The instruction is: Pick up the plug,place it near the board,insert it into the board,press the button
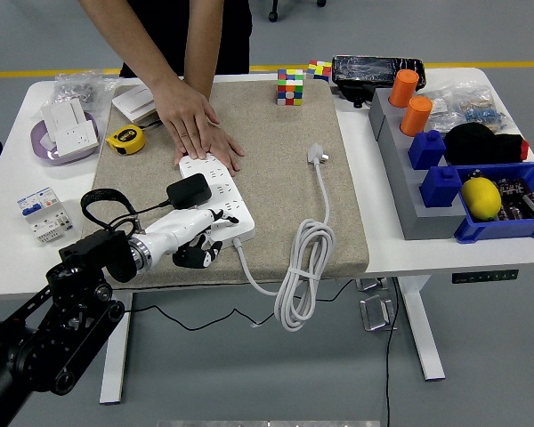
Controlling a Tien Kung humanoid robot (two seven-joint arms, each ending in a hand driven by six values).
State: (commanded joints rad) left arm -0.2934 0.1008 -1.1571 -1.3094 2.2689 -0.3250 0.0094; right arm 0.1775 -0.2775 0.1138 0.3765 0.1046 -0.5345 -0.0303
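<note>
A white power strip (230, 197) lies on the beige mat (276, 178). A black plug (189, 190) sits in the strip near its near end, with its black cable looping left. My left hand (201, 237) is at the strip's near end. Its white fingers (189, 222) reach onto the strip's near edge just below the plug, and its black fingertips (192, 257) curl under and hold nothing. A person's hand (198, 132) presses flat on the strip's far end. My right hand is out of view.
The strip's own white cord (303, 267) coils over the mat's front edge, with its plug (317, 156) lying on the mat. A tape measure (125, 138), a purple bowl (67, 133) and a circuit breaker (43, 213) are at the left. A cube (290, 86) stands at the back and blue bins (503, 209) at the right.
</note>
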